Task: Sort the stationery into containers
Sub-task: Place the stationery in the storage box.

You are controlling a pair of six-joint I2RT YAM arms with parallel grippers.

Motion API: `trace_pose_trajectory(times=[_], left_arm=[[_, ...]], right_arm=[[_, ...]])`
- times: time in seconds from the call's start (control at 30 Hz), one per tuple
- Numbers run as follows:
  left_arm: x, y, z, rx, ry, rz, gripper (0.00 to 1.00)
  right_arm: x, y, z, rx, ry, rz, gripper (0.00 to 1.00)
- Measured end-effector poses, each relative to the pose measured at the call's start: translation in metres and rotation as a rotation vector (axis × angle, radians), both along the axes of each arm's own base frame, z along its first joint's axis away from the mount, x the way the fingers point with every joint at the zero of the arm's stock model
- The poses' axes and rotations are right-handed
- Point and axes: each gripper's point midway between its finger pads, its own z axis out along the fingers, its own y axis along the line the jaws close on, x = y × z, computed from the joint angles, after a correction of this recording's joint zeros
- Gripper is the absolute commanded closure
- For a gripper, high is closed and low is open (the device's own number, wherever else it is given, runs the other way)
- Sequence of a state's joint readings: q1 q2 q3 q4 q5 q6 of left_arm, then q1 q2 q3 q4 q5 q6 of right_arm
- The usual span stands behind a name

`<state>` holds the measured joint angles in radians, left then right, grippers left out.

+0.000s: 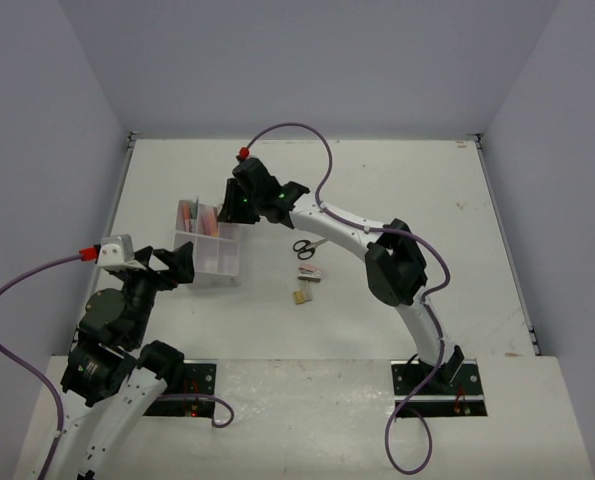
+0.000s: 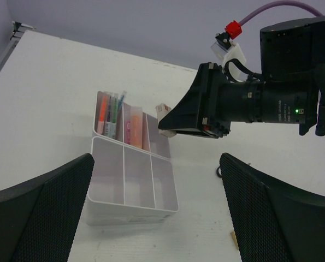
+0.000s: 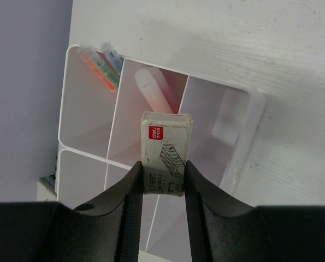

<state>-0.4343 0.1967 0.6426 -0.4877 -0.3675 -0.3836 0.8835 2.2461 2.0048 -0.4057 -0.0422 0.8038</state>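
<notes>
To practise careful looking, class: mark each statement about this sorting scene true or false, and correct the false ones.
1. The right gripper clamps a staple box above the organiser. True.
2. The left gripper is shut on a marker. False: it is open and holds nothing.
3. The scissors lie inside the organiser. False: they lie on the table, to the organiser's right in the top view.
4. Some coloured pens lie in an end compartment of the organiser. True.
</notes>
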Motion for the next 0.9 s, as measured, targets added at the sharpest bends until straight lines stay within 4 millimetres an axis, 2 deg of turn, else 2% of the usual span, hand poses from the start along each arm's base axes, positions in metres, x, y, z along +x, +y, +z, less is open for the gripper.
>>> trace_pose_trajectory(times=[0.27,0.4,0.53,0.9], left_arm=[[0.000,0.000,0.000,0.000,0.000,0.000,0.00],[0.000,0.000,0.000,0.000,0.000,0.000,0.00],[0.000,0.000,0.000,0.000,0.000,0.000,0.00],[0.000,0.000,0.000,0.000,0.000,0.001,0.00]], right_arm=[[0.001,0.001,-0.018,-0.023,0.020,-0.001,0.71],[0.000,0.000,-0.032,-0.045,0.039,-0.002,0.60],[-0.002,-0.002,-0.037,-0.060,0.053,-0.004,0.40],[-0.001,-0.004,-0.035,-0.060,0.048,-0.011,0.38]])
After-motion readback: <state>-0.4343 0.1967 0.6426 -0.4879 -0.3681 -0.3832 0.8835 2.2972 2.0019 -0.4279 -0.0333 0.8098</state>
